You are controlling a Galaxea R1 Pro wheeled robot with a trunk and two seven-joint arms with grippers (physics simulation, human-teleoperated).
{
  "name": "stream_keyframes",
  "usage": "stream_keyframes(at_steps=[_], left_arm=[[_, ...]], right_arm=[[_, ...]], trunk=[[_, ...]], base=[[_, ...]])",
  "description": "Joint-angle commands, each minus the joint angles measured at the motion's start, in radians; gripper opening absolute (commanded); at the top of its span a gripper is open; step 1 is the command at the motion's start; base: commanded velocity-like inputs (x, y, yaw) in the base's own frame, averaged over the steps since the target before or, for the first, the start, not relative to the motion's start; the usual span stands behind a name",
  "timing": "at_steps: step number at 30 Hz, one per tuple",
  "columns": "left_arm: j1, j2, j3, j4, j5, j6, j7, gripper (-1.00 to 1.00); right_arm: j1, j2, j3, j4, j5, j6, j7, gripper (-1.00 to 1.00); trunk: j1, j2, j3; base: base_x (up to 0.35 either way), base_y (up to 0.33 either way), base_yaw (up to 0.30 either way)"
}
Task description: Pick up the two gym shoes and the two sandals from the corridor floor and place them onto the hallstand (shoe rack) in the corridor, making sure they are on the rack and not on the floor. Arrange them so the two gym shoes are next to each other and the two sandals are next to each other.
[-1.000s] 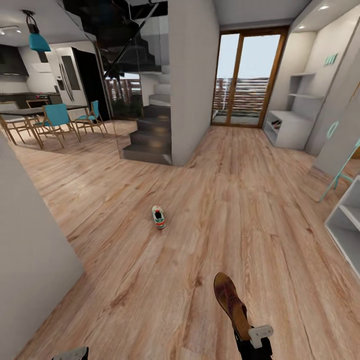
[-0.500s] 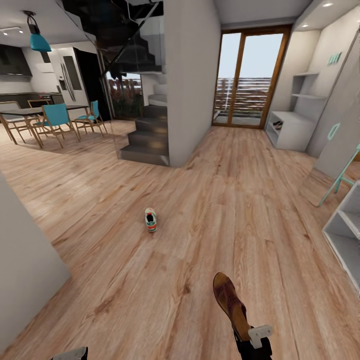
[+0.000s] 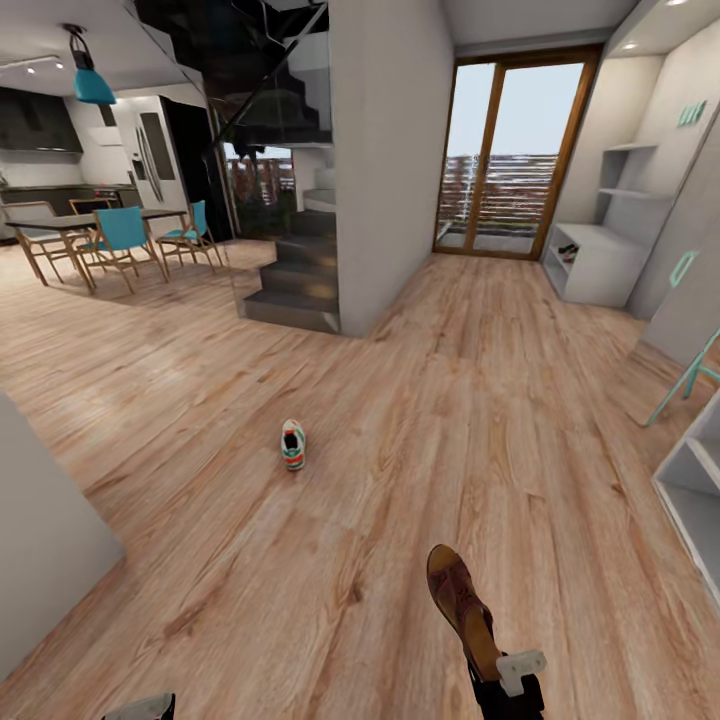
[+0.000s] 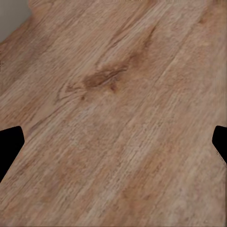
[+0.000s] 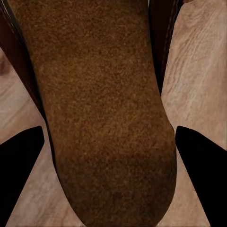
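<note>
Right wrist view: right hand (image 5: 111, 179) grips flat, grainy brown sandal (image 5: 101, 109).

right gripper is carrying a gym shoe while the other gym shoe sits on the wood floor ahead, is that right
Not quite. The right gripper is carrying a brown sandal, not a gym shoe; the head view shows it sticking out ahead of the gripper, and the right wrist view shows its tan insole between the fingers. The rest holds: one gym shoe sits on the wood floor ahead.
</note>
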Motion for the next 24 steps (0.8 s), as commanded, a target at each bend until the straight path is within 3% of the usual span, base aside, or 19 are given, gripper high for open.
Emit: stream_keyframes(at_steps=[1,24], left_arm=[[-0.001,-0.001,0.008,0.001,-0.008,-0.004,-0.006,1.00],[-0.001,-0.001,0.010,0.001,-0.008,-0.004,-0.006,1.00]], right_arm=[[0.000,0.000,-0.009,0.000,0.010,-0.003,0.001,-1.00],[0.000,0.000,-0.009,0.000,0.010,-0.003,0.001,-1.00]], trunk=[[0.000,0.000,-0.001],[0.000,0.000,-0.009]], base=[[0.235,-0.198,0.261],[0.242,-0.195,0.269]])
